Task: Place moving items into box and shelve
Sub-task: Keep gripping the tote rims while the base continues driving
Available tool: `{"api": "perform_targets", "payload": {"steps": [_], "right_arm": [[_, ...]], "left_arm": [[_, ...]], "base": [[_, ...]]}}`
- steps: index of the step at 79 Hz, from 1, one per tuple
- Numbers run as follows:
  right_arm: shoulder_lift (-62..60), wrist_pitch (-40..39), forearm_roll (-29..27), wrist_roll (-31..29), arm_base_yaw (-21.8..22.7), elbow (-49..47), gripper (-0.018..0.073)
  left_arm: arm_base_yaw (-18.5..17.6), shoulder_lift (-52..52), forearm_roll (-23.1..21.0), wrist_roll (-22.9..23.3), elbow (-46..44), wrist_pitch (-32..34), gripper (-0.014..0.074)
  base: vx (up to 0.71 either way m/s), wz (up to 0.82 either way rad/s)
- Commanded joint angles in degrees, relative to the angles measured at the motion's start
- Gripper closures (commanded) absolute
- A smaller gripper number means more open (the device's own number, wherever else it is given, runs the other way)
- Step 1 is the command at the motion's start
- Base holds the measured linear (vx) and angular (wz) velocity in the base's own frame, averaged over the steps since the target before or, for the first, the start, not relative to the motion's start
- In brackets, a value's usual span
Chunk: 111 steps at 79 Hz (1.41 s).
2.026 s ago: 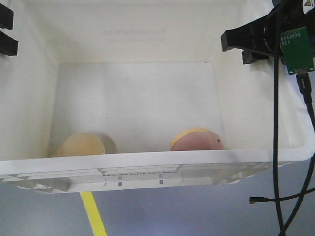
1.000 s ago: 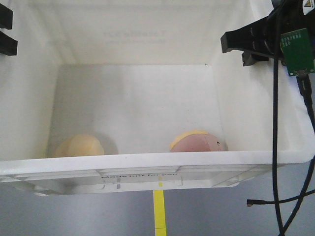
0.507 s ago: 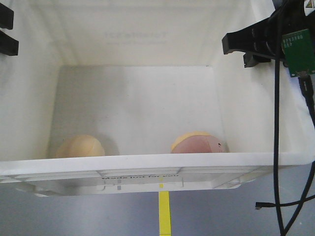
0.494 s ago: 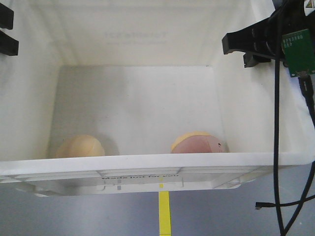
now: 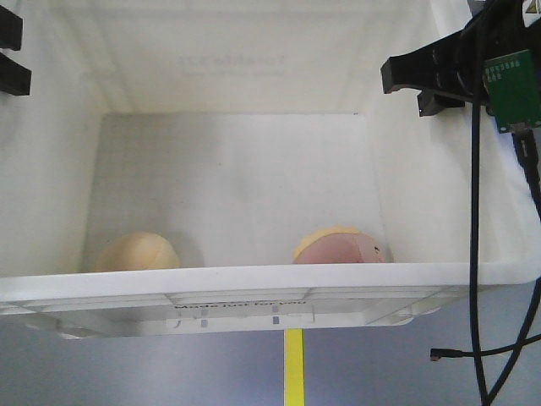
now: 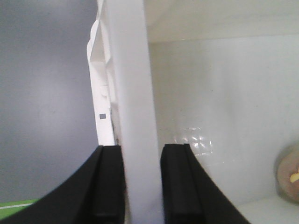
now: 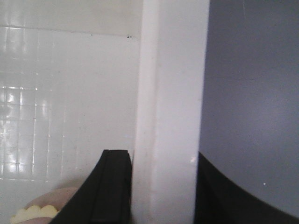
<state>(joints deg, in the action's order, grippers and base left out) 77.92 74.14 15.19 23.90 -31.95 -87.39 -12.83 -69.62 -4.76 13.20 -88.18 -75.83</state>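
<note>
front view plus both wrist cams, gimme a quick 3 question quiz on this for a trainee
1. True or false: the cream lump and the pinkish-brown ball both lie inside the white box.
2. What is the left hand closed on? A: a side wall of the white box. B: the cream lump. C: nothing.
3. Which of the two items lies nearer the right hand?

Key: 1 true. 2 A. 3 the pinkish-brown ball, whose yellow scalloped rim shows in the right wrist view.
</note>
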Motion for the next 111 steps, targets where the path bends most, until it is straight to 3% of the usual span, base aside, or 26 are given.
{"api": "perform_targets", "payload": {"steps": [1,111], "right_arm": [[-2.1,-3.89,4.69,-0.66,0.19,-2.51,0.0566],[-2.1,-3.55,4.69,-0.66,0.19,-2.51,0.0566]], "left_arm": [[-0.56,2.02,-1.46,-0.11,-2.51,3.79,0.0603],[-0.56,2.02,-1.46,-0.11,-2.51,3.79,0.0603]], "base": [[0.24,-0.01],[0.39,0.03]]}}
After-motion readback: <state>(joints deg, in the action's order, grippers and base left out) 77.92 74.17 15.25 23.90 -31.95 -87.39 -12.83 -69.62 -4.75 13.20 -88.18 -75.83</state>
